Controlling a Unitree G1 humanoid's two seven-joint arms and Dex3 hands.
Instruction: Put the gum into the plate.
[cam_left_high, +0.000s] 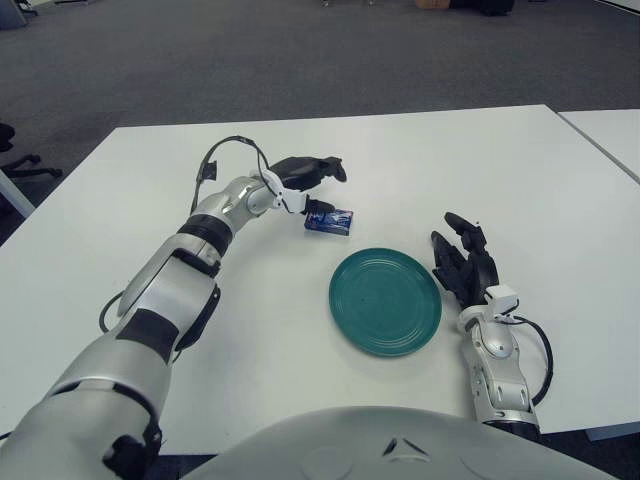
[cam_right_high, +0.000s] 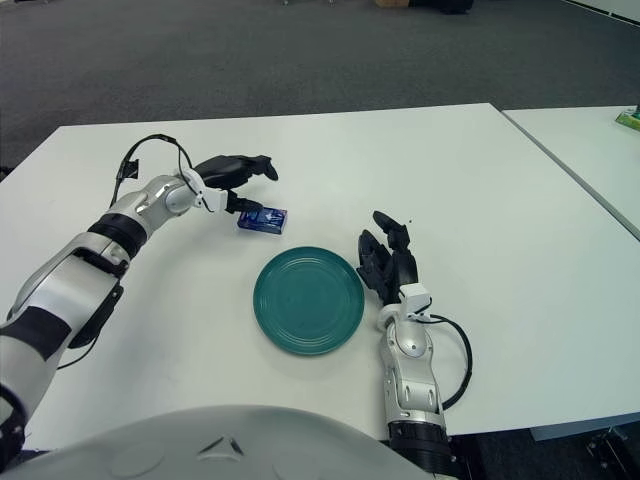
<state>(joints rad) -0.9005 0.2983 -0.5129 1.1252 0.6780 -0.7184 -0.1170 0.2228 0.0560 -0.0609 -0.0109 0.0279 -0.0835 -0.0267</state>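
A small blue gum pack (cam_left_high: 331, 221) lies flat on the white table (cam_left_high: 120, 260), just behind the round teal plate (cam_left_high: 385, 301). My left hand (cam_left_high: 312, 184) reaches in from the left and hovers right over the pack's left end, fingers spread, one fingertip down near its edge. It holds nothing. The plate has nothing on it. My right hand (cam_left_high: 465, 260) shows beside the plate's right rim, fingers loosely spread and idle.
A second white table (cam_left_high: 610, 135) stands at the right, separated by a narrow gap. Grey carpet stretches beyond the far table edge. A black cable loops off my left forearm (cam_left_high: 225, 155).
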